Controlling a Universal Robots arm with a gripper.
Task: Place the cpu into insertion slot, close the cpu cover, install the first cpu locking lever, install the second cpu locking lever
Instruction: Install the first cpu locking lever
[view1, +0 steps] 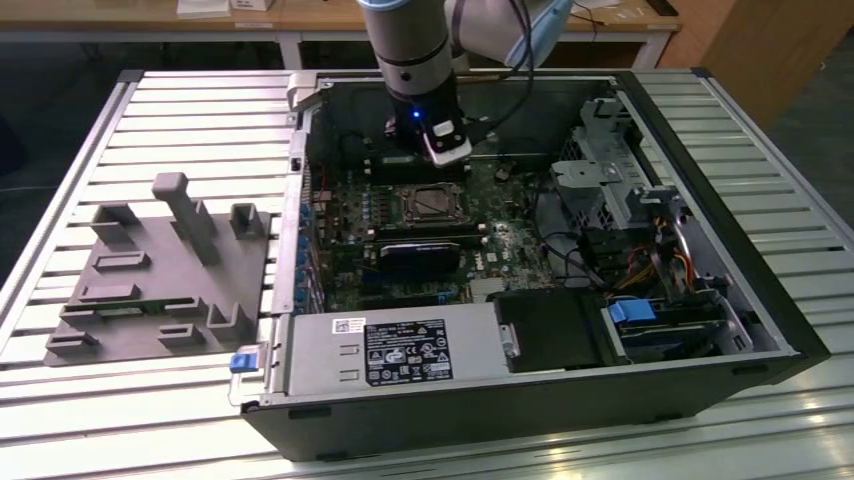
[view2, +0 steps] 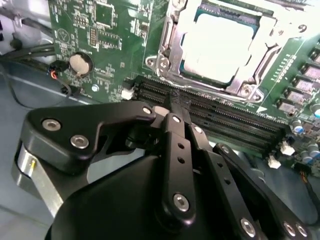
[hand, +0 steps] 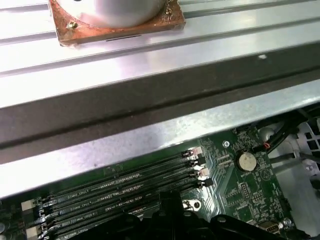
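Silver-grey cpu (view2: 216, 46) seated flat in insertion slot (view2: 172, 37) on green motherboard (view2: 100, 35) | cpu cover (view2: 250, 20) lies down around it, framing the chip | gripper (view2: 174, 106) hovers over memory slots (view2: 220, 117) just beside socket, closed, empty.

Bright, smooth silver metal tops the cpu (view2: 216, 46), framed by the shiny steel cpu cover (view2: 175, 30) on a glossy green motherboard (view2: 107, 40); the gripper (view2: 172, 112) is matt black, with bright metal bolts.
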